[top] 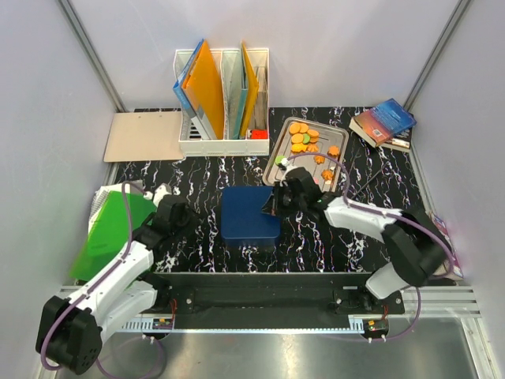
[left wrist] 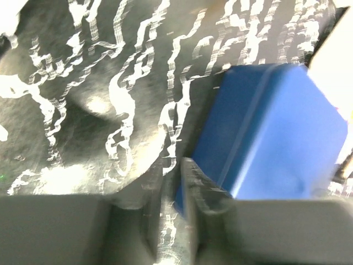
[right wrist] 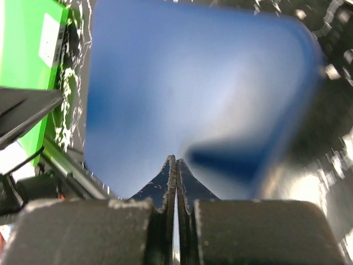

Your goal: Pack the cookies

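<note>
Cookies, mostly orange with one or two green, lie loose in a metal tray on the far right part of the black marbled bench. Right tool sits just off the tray's near-left corner, between the tray and a closed blue box at mid-bench. The nearest cookies lie just beyond it and slightly to its right, apart from the fingers. From the right wrist, the right tool shows its fingers pressed together, tips pointing over the blue box lid, which fills most of that view. Whether the tips touch the lid cannot be told. A green folder shows at the upper left of that view. Left tool sits on the other side of the box, near its left wall. The cookies are well apart from it, with the box between. From the left wrist, the left tool has its fingers slightly spread, and bench pattern shows through the gap. The blue box stands just to the right of the right-hand finger; the blur hides any contact. The green folder lies at the bench's left edge beside the left arm.
</note>
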